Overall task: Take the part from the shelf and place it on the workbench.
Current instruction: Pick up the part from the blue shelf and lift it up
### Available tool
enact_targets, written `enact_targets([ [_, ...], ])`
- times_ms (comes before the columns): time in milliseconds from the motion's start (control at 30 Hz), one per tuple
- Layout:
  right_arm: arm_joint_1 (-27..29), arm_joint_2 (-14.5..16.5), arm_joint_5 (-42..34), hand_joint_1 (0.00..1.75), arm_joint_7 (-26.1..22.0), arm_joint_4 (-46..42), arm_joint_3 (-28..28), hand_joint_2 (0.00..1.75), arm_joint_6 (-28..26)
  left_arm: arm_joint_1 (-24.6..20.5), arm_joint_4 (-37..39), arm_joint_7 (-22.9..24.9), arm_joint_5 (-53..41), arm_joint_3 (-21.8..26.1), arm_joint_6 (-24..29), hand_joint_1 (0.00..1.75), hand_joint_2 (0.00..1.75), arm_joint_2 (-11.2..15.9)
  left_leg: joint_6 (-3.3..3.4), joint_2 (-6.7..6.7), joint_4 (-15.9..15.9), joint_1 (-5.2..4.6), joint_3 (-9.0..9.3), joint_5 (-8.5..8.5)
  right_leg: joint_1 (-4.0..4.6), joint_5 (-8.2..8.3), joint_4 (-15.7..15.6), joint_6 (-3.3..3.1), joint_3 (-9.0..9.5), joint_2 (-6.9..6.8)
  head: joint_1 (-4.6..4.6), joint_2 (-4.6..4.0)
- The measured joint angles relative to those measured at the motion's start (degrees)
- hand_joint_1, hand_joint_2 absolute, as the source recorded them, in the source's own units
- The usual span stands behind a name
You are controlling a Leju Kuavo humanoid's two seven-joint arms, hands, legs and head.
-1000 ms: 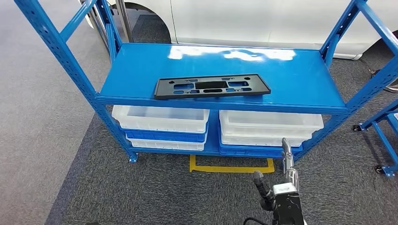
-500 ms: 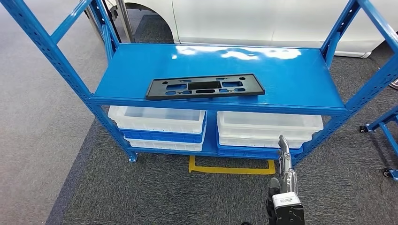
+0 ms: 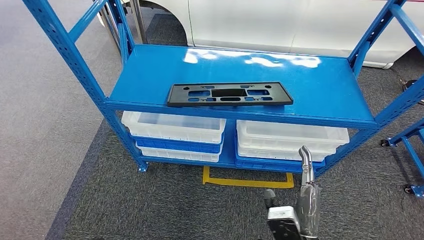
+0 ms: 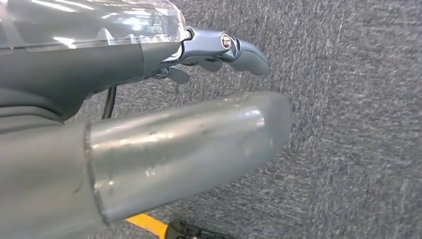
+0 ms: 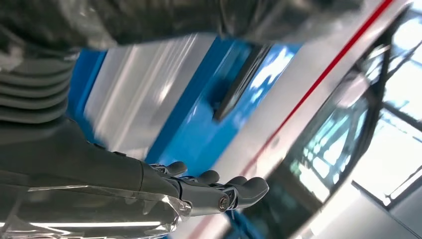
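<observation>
Lying flat on shelf [image 3: 320,85]: part [image 3: 229,94]

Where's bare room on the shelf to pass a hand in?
The top shelf is bare behind the black part, and at both ends between part and uprights. The part lies near the front edge. The lower level is crowded with white bins.

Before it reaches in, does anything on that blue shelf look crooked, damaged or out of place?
Nothing stands out. The black part lies flat near the front edge of the blue shelf, roughly parallel to it. The white bins below sit stacked and level. The right hand holds nothing.
</observation>
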Motion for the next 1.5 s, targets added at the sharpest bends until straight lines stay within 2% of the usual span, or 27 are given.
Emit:
enact_targets([
  [33, -0.12, -0.21, 4.72, 0.00, 2.67, 0.39, 0.19, 1.75, -0.67, -0.04, 0.00, 0.17, -0.41, 0.00, -0.03, 0.00, 0.00, 0.00, -0.13, -0.12, 0.04, 0.00, 0.15, -0.13, 0.00, 1.88, -3.53, -0.16, 1.71, 0.04, 0.01, 0.00],
  [67, -0.25, -0.43, 8.67, 0.00, 5.05, 0.85, 0.30, 1.75, -1.21, -0.09, 0.00, 0.30, -0.78, 0.00, -0.06, 0.00, 0.00, -0.01, -0.31, -0.22, 0.15, -0.11, 0.21, -0.28, 0.11, 2.89, -6.46, -0.36, 3.12, 0.13, 0.01, 0.00],
  [133, -0.53, -0.78, 16.22, 0.00, 9.87, 1.99, 0.38, 1.75, -2.57, -0.17, 0.00, 0.54, -1.59, 0.05, -0.14, 0.00, 0.00, 0.01, -0.80, -0.39, 0.37, -0.25, 0.09, -0.48, 0.36, 3.75, -10.29, -0.76, 4.80, 0.28, -0.01, 0.00],
  [200, -0.75, -0.93, 22.49, 0.00, 13.67, 3.31, 0.19, 1.75, -4.12, -0.19, 0.00, 0.83, -2.25, 0.21, -0.20, 0.00, 0.00, 0.04, -1.34, -0.45, 0.39, -0.27, -0.06, -0.48, 0.50, 3.56, -10.77, -1.13, 4.80, 0.34, -0.03, 0.00],
  [267, -0.98, -0.91, 27.09, 0.00, 16.04, 4.45, -0.24, 1.75, -5.05, -0.22, 0.01, 1.13, -2.76, 0.36, -0.23, 0.00, 0.00, 0.12, -1.86, -0.38, 1.04, -0.15, -0.28, -1.18, 0.23, 3.75, -11.22, -1.76, 4.98, 0.23, -0.03, 0.00],
  [333, -1.58, -1.10, 30.34, 0.00, 18.16, 5.48, -1.12, 1.75, -5.28, -0.29, 0.02, 1.36, -3.37, 0.43, -0.37, 0.00, 0.00, 0.20, -2.32, -0.26, 5.37, 0.01, -2.16, -3.84, -0.05, 3.91, -11.65, -2.35, 5.22, 0.02, -0.04, 0.00],
  [400, -2.62, -2.31, 31.88, 0.00, 21.44, 6.80, -2.26, 1.75, -5.24, -0.29, 0.02, 1.51, -3.95, 0.57, -0.51, 0.00, 0.00, 0.25, -2.68, -0.20, 13.03, 0.11, -5.82, -7.18, -0.03, 3.89, -11.64, -2.56, 5.24, -0.13, -0.04, 0.00],
  [433, -3.17, -3.28, 32.11, 0.00, 23.17, 7.52, -2.66, 1.75, -5.25, -0.28, 0.02, 1.54, -4.19, 0.72, -0.56, 0.00, 0.00, 0.30, -2.82, -0.19, 15.88, 0.18, -7.31, -7.86, -0.03, 3.88, -11.60, -2.55, 5.25, -0.17, -0.04, 0.00],
  [467, -3.61, -4.17, 32.20, 0.00, 24.58, 8.17, -2.88, 1.75, -5.29, -0.27, 0.02, 1.55, -4.35, 0.89, -0.61, 0.00, 0.00, 0.38, -2.92, -0.19, 17.05, 0.25, -8.03, -7.64, -0.04, 3.84, -11.56, -2.54, 5.28, -0.19, -0.04, 0.00],
  [500, -3.91, -4.74, 32.23, 0.00, 25.31, 8.63, -2.95, 1.75, -5.35, -0.26, 0.02, 1.56, -4.47, 1.05, -0.65, 0.00, 0.00, 0.46, -2.98, -0.18, 16.79, 0.31, -8.05, -6.81, -0.06, 3.80, -11.52, -2.52, 5.31, -0.19, -0.04, 0.00],
  [533, -4.11, -5.14, 32.26, 0.00, 25.44, 9.06, -3.00, 1.75, -5.40, -0.27, 0.02, 1.56, -4.60, 1.19, -0.71, 0.00, 0.00, 0.54, -3.01, -0.15, 14.53, 0.41, -7.12, -5.14, -0.10, 3.73, -11.47, -2.44, 5.39, -0.18, -0.04, 0.00],
  [633, -4.42, -5.35, 32.35, 0.00, 24.92, 9.87, -3.05, 1.75, -5.47, -0.41, 0.02, 1.58, -4.97, 1.37, -0.92, 0.00, 0.00, 0.69, -2.79, -0.01, 4.05, 0.41, -2.40, -0.42, -0.11, 3.36, -11.13, -1.80, 5.57, -0.12, -0.04, 0.00],
  [700, -4.62, -5.50, 32.39, 0.00, 24.79, 10.29, -3.10, 1.75, -5.49, -0.52, 0.02, 1.59, -5.07, 1.41, -1.04, 0.00, 0.00, 0.70, -2.29, -0.06, 1.26, 0.12, -1.28, 0.00, 0.04, 3.33, -11.03, -1.10, 5.45, -0.13, 0.00, 0.00],
  [800, -4.79, -5.77, 32.39, 0.00, 24.73, 10.78, -3.26, 1.75, -5.51, -0.48, 0.02, 1.60, -5.07, 1.46, -1.08, 0.00, 0.00, 0.70, -1.08, -0.17, 0.78, 0.10, -1.33, 0.43, -0.10, 3.10, -10.83, -0.15, 5.29, -0.10, 0.01, 0.00],
  [867, -4.89, -5.96, 32.39, 0.00, 24.73, 11.01, -3.38, 1.75, -5.55, -0.53, 0.02, 1.60, -5.07, 1.48, -1.09, 0.00, 0.00, 0.70, -0.21, -0.11, 0.41, 0.24, -1.29, 0.75, -0.27, 0.70, -7.37, 0.25, 3.82, 0.00, 0.02, 0.00],
  [933, -4.95, -6.08, 32.39, 0.00, 24.72, 11.30, -3.40, 1.75, -5.58, -0.58, 0.02, 1.60, -5.11, 1.60, -1.14, 0.00, 0.00, 0.70, 0.20, -0.07, 0.42, 0.09, -1.39, 0.77, -0.30, -3.06, 0.08, 0.49, 0.38, 0.06, 0.02, 0.00],
  [967, -4.96, -6.12, 32.39, 0.00, 24.59, 11.50, -3.32, 1.75, -5.59, -0.57, 0.02, 1.60, -5.20, 1.68, -1.20, 0.00, 0.00, 0.72, 0.26, -0.07, 0.44, -0.02, -1.41, 0.76, -0.31, -4.18, 3.36, 0.56, -1.22, 0.07, 0.02, 0.00],
  [1000, -4.97, -6.14, 32.39, 0.00, 24.38, 11.69, -3.16, 1.75, -5.59, -0.57, 0.02, 1.61, -5.37, 1.77, -1.28, 0.00, 0.00, 0.74, 0.29, -0.10, 0.47, -0.12, -1.40, 0.74, -0.31, -4.32, 5.10, 0.55, -2.11, 0.07, 0.02, 0.00],
  [1033, -5.03, -6.14, 32.40, 0.00, 24.15, 11.85, -2.92, 1.75, -5.59, -0.58, 0.02, 1.63, -5.59, 1.84, -1.40, 0.00, 0.00, 0.75, 0.31, -0.16, 0.50, -0.21, -1.35, 0.71, -0.29, -3.34, 4.64, 0.44, -1.95, 0.07, 0.02, 0.00],
  [1067, -5.27, -6.14, 32.40, 0.00, 23.92, 12.14, -2.43, 1.75, -5.59, -0.59, 0.02, 1.67, -5.89, 1.91, -1.61, 0.00, 0.00, 0.77, 0.30, -0.22, 0.51, -0.29, -1.23, 0.65, -0.24, -1.36, 1.90, 0.20, -0.66, 0.08, 0.02, 0.00],
  [1100, -5.69, -6.22, 32.41, 0.00, 24.17, 12.53, -1.77, 1.75, -5.60, -0.62, 0.02, 1.74, -6.20, 2.02, -1.91, 0.00, 0.00, 0.76, 0.25, -0.27, 0.53, -0.35, -1.11, 0.58, -0.11, 0.81, -2.18, -0.19, 1.25, 0.13, 0.02, 0.00],
  [1167, -7.47, -6.73, 32.42, 0.00, 26.99, 14.17, 0.55, 1.75, -5.61, -0.73, 0.02, 2.10, -6.84, 2.31, -2.69, 0.00, 0.00, 0.68, -0.07, -0.28, 0.67, -0.58, -1.07, 0.43, 0.30, 3.46, -9.09, -0.95, 4.46, 0.23, 0.01, 0.00],
  [1233, -9.74, -7.71, 32.42, 0.00, 31.73, 16.59, 4.09, 1.75, -5.64, -0.86, 0.02, 2.52, -7.30, 2.62, -3.34, 0.00, 0.00, 0.61, -0.57, -0.21, 0.73, -0.62, -1.23, 0.44, 0.66, 3.57, -10.86, -1.28, 5.08, 0.32, -0.01, 0.00],
  [1333, -11.79, -8.92, 32.42, 0.00, 34.66, 19.26, 9.08, 1.75, -5.72, -1.00, 0.02, 2.72, -7.48, 2.79, -3.63, 0.00, 0.00, 0.70, -1.55, -0.20, 1.42, -0.53, -1.48, -0.25, 0.30, 4.01, -11.72, -1.89, 5.29, 0.17, -0.02, 0.00],
  [1400, -12.70, -9.13, 32.43, 0.00, 34.83, 20.33, 11.03, 1.75, -5.76, -1.02, 0.02, 2.74, -7.50, 2.80, -3.64, 0.00, 0.00, 0.78, -2.22, -0.17, 6.34, -0.29, -3.71, -3.25, 0.07, 4.26, -12.13, -2.39, 5.45, -0.11, -0.05, 0.00],
  [1467, -13.25, -9.35, 32.44, 0.00, 34.86, 21.36, 12.25, 1.75, -5.78, -0.95, 0.02, 2.78, -7.51, 2.80, -3.65, 0.00, 0.00, 0.80, -2.85, -0.13, 14.09, -0.05, -7.37, -6.63, 0.11, 4.25, -12.06, -2.62, 5.34, -0.31, -0.08, 0.00],
  [1500, -13.36, -9.46, 32.44, 0.00, 34.86, 21.77, 12.63, 1.75, -5.78, -0.89, 0.02, 2.79, -7.51, 2.80, -3.65, 0.00, 0.00, 0.82, -3.07, -0.12, 16.33, 0.05, -8.48, -7.08, 0.11, 4.21, -11.98, -2.62, 5.31, -0.36, -0.08, 0.00],
])
